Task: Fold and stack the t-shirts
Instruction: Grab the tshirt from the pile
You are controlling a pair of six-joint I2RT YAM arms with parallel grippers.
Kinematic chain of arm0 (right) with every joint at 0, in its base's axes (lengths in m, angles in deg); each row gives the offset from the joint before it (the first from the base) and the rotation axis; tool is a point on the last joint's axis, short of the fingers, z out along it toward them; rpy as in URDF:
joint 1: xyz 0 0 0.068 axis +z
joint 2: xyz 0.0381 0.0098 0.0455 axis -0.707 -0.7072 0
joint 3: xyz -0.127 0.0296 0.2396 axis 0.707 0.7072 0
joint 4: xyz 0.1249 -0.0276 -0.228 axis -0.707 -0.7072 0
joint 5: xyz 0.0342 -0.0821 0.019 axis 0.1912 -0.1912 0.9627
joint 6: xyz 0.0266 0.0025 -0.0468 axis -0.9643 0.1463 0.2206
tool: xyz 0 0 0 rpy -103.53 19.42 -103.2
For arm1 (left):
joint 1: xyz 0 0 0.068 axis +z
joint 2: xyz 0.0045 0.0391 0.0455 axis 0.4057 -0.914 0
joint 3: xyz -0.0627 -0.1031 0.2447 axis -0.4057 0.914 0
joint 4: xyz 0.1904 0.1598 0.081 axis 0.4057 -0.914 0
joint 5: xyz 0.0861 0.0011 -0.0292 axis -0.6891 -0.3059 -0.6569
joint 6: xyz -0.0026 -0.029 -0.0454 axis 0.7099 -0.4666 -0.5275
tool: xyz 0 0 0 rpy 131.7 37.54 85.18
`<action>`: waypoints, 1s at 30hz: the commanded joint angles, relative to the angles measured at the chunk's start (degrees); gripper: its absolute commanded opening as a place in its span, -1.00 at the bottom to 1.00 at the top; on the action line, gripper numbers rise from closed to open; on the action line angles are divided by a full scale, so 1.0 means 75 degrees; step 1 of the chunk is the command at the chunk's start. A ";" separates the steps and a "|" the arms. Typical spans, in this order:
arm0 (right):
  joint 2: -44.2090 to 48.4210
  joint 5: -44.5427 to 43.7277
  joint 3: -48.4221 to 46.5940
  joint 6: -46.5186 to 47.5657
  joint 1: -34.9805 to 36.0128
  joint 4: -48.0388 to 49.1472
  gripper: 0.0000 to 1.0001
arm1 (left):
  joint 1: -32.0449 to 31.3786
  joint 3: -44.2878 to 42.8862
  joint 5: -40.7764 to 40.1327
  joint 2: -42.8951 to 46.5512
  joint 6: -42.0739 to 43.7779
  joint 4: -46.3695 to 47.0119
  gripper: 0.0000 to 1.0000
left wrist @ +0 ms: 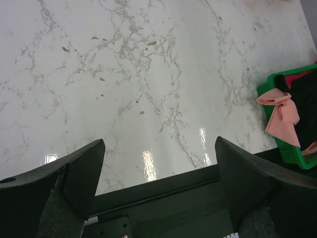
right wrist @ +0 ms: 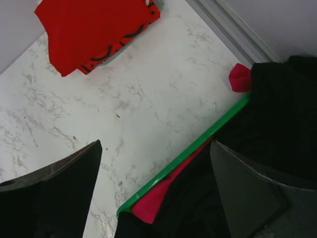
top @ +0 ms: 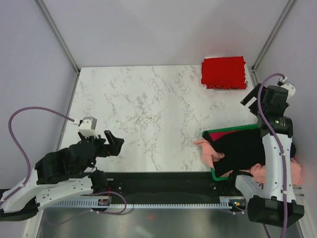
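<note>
A bright red t-shirt [top: 223, 72] lies folded at the table's far right corner, and the right wrist view shows it too [right wrist: 94, 29]. A black t-shirt [top: 242, 148] fills the green bin [top: 233, 129], with a salmon-pink one [top: 208, 149] spilling over the bin's left rim. Magenta cloth [right wrist: 153, 201] peeks out under the black shirt [right wrist: 277, 114] beside the bin's rim [right wrist: 198, 144]. My right gripper [right wrist: 154, 144] hangs open over the bin's far edge [top: 252, 101], holding nothing. My left gripper [top: 115, 143] is open over bare marble near the front edge [left wrist: 158, 143].
The white marble table [top: 148, 109] is bounded by a black rail along its front and metal frame posts at the back corners. From the left wrist, the bin [left wrist: 277, 144] shows at far right with the salmon-pink shirt [left wrist: 282, 116] draped over it.
</note>
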 commanded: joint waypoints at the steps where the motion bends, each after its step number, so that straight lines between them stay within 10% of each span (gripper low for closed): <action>1: 0.0330 -0.0581 0.0515 -0.0579 -0.0231 -0.0159 0.96 | 0.0026 0.0349 -0.0272 0.0031 -0.0056 0.0073 0.99; 30: -0.1099 -0.3264 0.1853 -0.2057 -0.2176 -0.0712 0.93 | 0.0026 0.0678 0.0232 0.0113 0.0483 0.0506 0.87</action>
